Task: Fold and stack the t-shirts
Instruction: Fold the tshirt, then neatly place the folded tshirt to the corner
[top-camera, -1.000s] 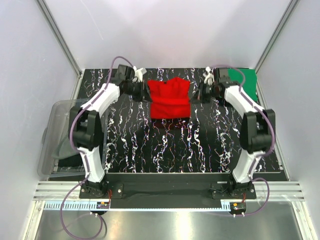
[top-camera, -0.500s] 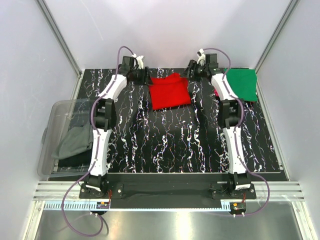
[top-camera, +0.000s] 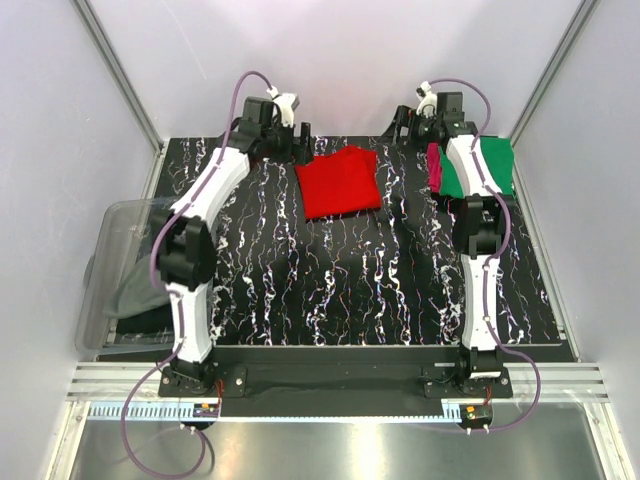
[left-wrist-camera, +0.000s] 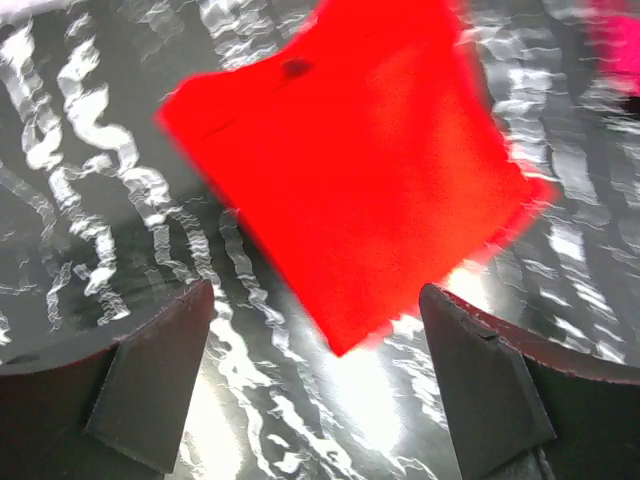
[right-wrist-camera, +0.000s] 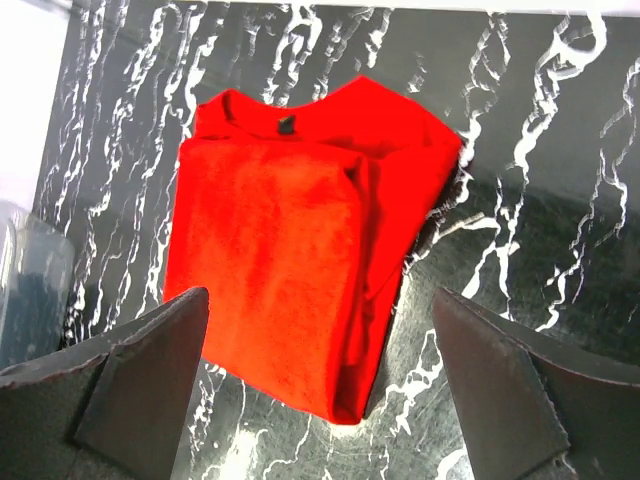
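The black marbled table (top-camera: 330, 300) carries the red t-shirt (top-camera: 340, 182) at its 12 o'clock, now a flat, slightly skewed rectangle with the collar tag toward the far edge; a second ago it was still being folded, with both arms at its sides; the green t-shirt (top-camera: 495, 165) lies folded at 2 o'clock, the pink t-shirt (top-camera: 434, 165) showing just at its left edge, partly behind the right arm; the left gripper (left-wrist-camera: 315, 385) and right gripper (right-wrist-camera: 320, 385) have let go and lifted back toward 11 and 1 o'clock, jaws spread wide and empty; the red fold looks finished, so stacking likely comes next.
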